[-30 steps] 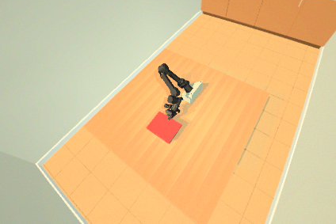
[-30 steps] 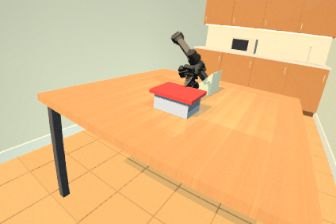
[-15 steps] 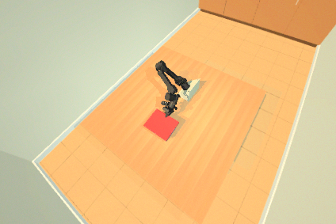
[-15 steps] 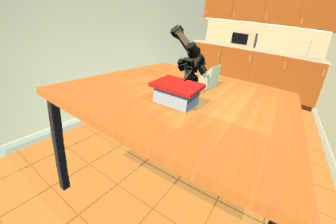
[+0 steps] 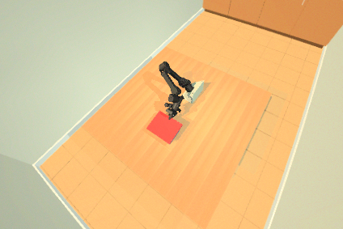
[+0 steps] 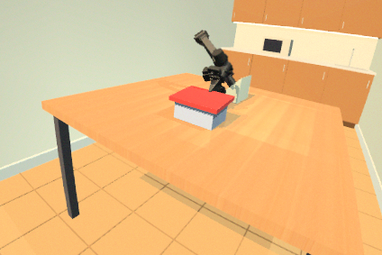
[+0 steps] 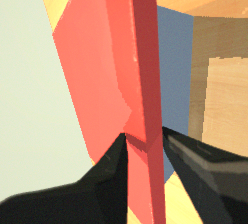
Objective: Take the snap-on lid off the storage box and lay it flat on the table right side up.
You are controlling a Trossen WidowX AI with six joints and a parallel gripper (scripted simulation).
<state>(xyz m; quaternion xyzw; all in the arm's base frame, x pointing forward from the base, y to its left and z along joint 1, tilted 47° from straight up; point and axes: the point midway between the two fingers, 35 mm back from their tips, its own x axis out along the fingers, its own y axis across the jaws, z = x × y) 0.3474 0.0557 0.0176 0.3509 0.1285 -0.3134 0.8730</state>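
The red lid (image 5: pixel 163 128) (image 6: pixel 200 98) (image 7: pixel 90 90) is over the storage box, right side up. It looks slightly raised along the side near the arm; whether any of its rim still touches the box is hard to tell. The pale blue-grey box (image 6: pixel 194 116) (image 7: pixel 175 70) stands upright on the table. My gripper (image 5: pixel 171 118) (image 6: pixel 212 91) (image 7: pixel 142 134) is shut on the lid's near rim, with one fingertip on the top side and the other under the rim. The box's inside is hidden.
The table (image 5: pixel 202 148) (image 6: pixel 270 156) carries the box. The arm's pale base plate (image 5: pixel 196 92) (image 6: pixel 243 88) stands close behind the gripper. A wall runs beside the table's left edge in the top view.
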